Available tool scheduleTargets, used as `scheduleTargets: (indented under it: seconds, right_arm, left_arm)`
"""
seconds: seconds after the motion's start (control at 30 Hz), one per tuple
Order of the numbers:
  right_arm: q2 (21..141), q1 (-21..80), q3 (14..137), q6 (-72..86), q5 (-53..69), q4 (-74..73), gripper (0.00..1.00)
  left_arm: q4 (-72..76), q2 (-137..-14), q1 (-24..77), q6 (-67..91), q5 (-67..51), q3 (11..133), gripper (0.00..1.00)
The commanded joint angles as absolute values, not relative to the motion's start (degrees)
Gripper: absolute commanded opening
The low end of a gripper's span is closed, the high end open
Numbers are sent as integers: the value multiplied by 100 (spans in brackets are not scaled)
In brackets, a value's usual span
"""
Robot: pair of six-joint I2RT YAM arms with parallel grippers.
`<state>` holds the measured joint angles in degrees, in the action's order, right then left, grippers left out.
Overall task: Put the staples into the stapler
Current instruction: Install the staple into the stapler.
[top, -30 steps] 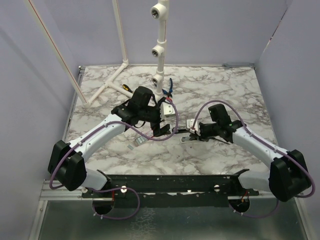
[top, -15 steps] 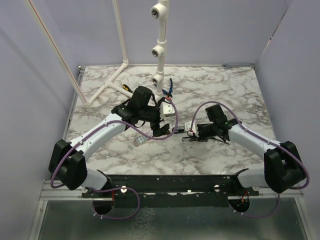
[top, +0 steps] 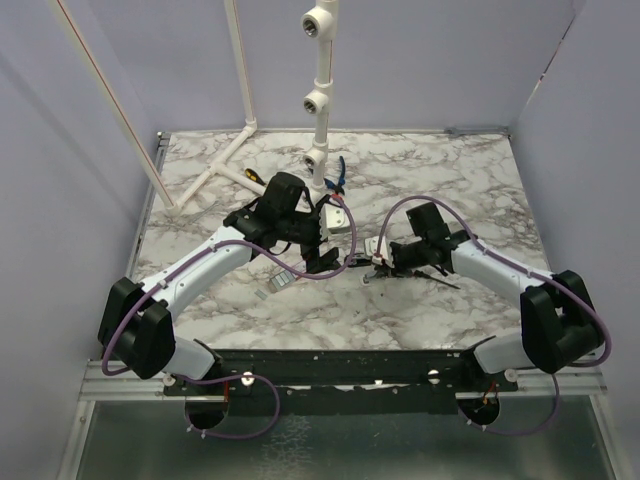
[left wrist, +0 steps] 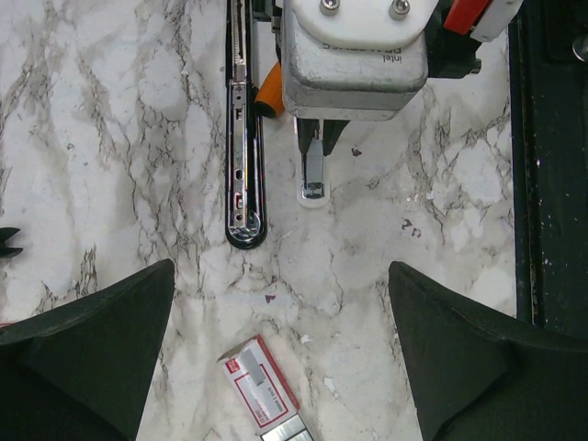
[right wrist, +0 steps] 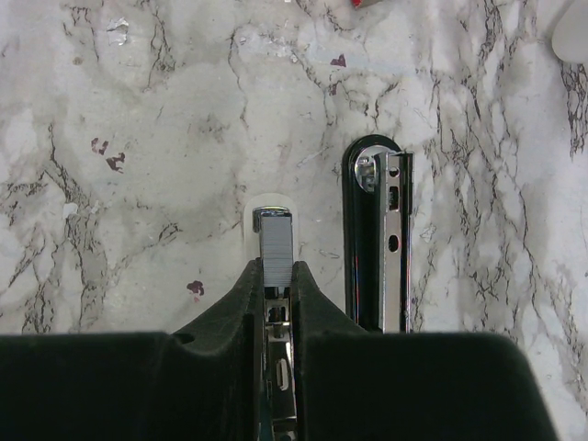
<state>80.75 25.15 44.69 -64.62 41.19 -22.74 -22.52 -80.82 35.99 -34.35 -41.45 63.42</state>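
The right gripper (right wrist: 275,271) pinches a silvery staple strip (right wrist: 274,234) at the centre of its wrist view, just left of the open black stapler (right wrist: 380,248) lying on the marble table (right wrist: 138,138). The left gripper (left wrist: 280,276) hangs spread wide, with the red-marked staple box (left wrist: 261,397) at the lower centre of its frame.

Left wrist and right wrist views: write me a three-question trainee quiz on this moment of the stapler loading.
1. True or false: the left gripper is shut on the staple box.
2. The right gripper pinches: A) a staple strip; B) a screwdriver; C) nothing.
3. Fill in: the held strip is ____ the metal channel of the white-based stapler.
Key: 1 false; 2 A; 3 in line with.
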Motion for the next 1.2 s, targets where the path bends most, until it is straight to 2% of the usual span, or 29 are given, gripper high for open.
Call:
scheduleTargets:
  seconds: [0.0, 1.17]
  right_arm:
    - [8162, 2549, 4598, -6579, 4175, -2295, 1]
    - [8314, 2510, 4636, -6671, 4141, -2449, 1]
  left_arm:
    - [-2301, -8086, 3568, -3490, -4377, 6384, 99]
    - [-2303, -8077, 3560, -3569, -4527, 6311, 99]
